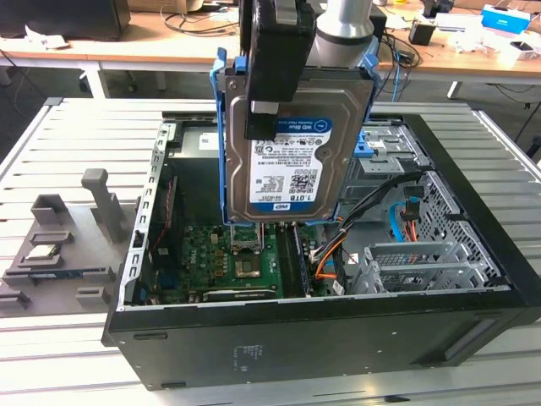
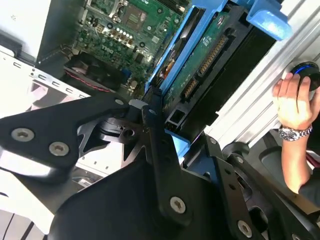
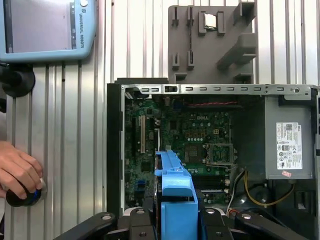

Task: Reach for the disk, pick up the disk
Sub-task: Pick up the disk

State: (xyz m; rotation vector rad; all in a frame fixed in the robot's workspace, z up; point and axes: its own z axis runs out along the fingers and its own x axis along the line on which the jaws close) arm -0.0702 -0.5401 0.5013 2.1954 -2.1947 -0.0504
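The disk (image 1: pixel 283 169), a flat silver-grey hard drive w/ a blue-and-white label and a blue plastic frame on its edges, hangs upright in the air above the open computer case (image 1: pixel 338 321), clear of the green motherboard (image 1: pixel 228 258) below. In the first wrist view its blue frame edge (image 3: pixel 176 200) pokes out between the black fingers (image 3: pixel 142 220); in the second wrist view its circuit-board underside (image 2: pixel 200 65) faces the camera. The gripper (image 1: pixel 275 51) is closed onto the drive's top end, pinching it across the flat faces, so the drive is lifted.

Handling, as a judgement: rigid and fairly heavy for its size, smooth metal faces (could slip or swing when held at one end only), shock-sensitive, exposed board side best not scraped.

Outward: a grey fixture plate (image 1: pixel 59 245) lies on the slatted table (image 1: pixel 76 135) at the exterior view's left. A person's hand (image 3: pixel 17 172) rests on a round control by a teach pendant (image 3: pixel 47 30).
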